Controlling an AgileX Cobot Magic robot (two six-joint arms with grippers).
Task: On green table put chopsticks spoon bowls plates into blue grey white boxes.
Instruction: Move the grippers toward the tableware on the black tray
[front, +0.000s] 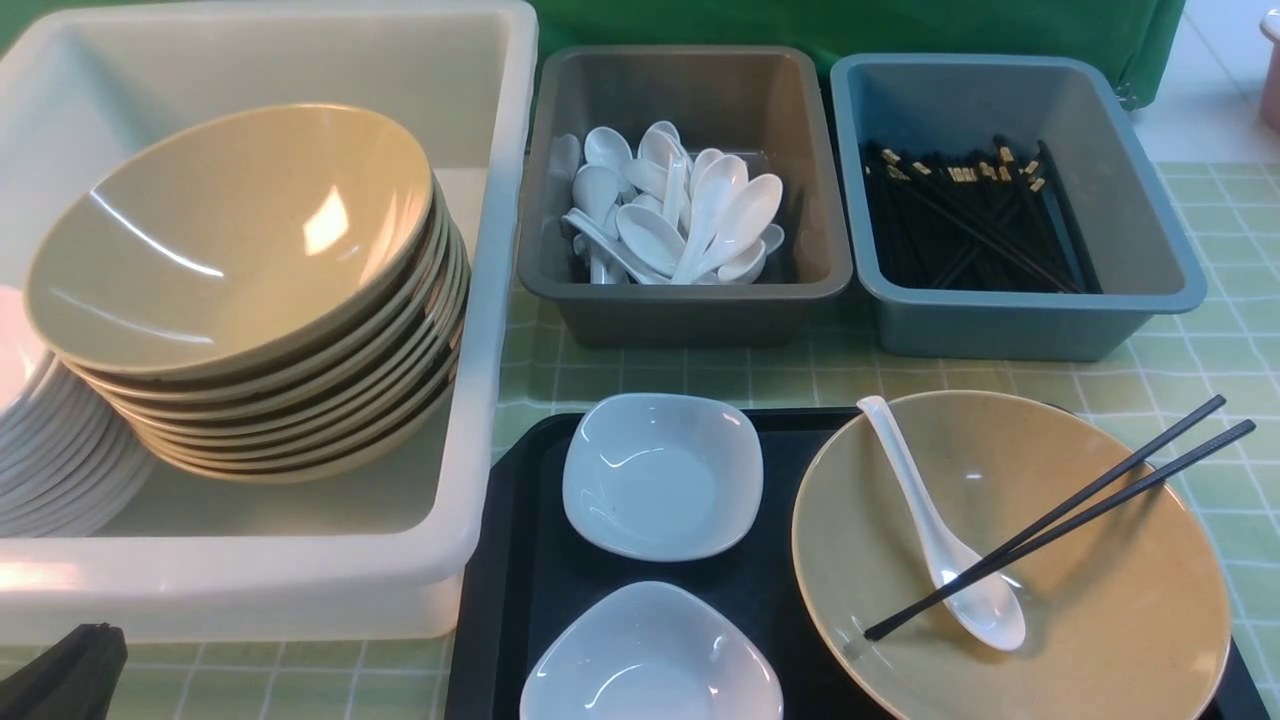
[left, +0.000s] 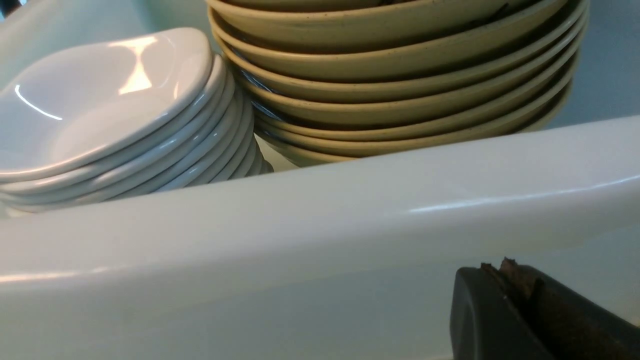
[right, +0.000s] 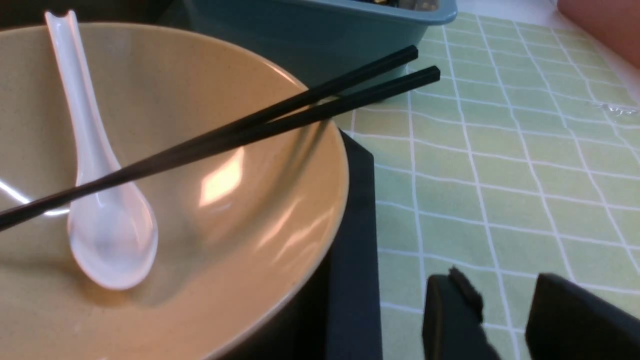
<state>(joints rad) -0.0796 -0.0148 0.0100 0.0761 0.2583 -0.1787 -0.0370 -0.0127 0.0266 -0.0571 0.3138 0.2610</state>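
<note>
Right wrist view: right end effector (right: 500, 282) parted, empty, over green table (right: 500, 175); left end effector (left: 505, 280) opening cannot be told.

Black chopsticks (front: 1060, 517), tan bowl (front: 1100, 600)

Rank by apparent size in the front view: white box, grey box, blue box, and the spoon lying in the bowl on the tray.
1. white box: largest by far, though it is also nearest the camera.
2. blue box and grey box: look about alike, so not ranked against each other.
3. spoon: smallest.
</note>
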